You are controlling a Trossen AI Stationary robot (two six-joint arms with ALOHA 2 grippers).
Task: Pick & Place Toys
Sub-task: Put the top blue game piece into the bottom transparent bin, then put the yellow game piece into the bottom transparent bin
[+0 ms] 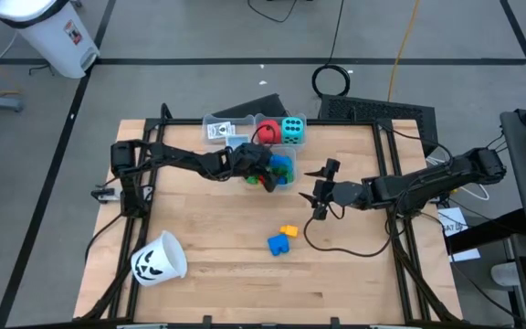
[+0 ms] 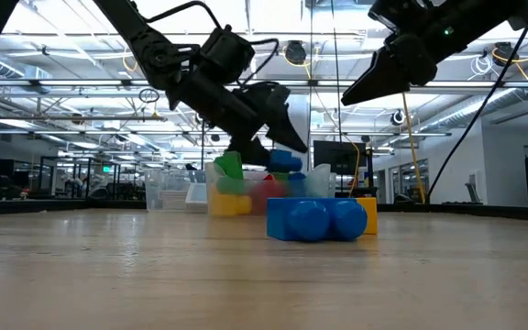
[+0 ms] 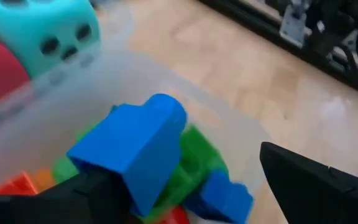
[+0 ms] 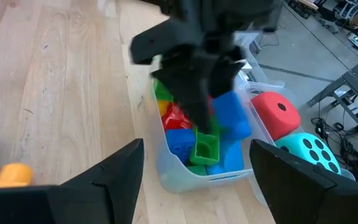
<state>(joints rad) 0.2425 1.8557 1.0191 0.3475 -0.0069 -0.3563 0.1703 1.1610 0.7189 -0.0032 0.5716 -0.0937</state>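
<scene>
My left gripper (image 1: pixel 268 172) hangs open over a clear bin (image 1: pixel 288 183) that holds several blue, green, red and yellow blocks (image 4: pixel 185 140). A blue block (image 3: pixel 135 149) sits tilted between its fingers, above the pile. My right gripper (image 1: pixel 321 190) is open and empty above the table, just right of the bin; its wrist view looks past it (image 4: pixel 196 149) at the bin. A blue block (image 1: pixel 279 244) and an orange-yellow block (image 1: pixel 289 231) lie on the table near the middle. A red die (image 1: pixel 268 133) and a cyan die (image 1: pixel 292 130) sit in a bin at the far side. My left gripper has the blue block's lower end (image 3: pixel 107 171) lying against the inner side of one finger (image 3: pixel 73 199). The other finger (image 3: pixel 316 186) stands well clear of it. The fingers point down into the bin. The block is tilted, with its stud end up, above the green blocks (image 3: pixel 194 165).
A clear bin with white cards (image 1: pixel 219 129) stands at the far side, left of the dice. A white cup with a black pumpkin face (image 1: pixel 158 259) lies on its side near the table's front left. The wooden table (image 1: pixel 208 274) is bare along its near part.
</scene>
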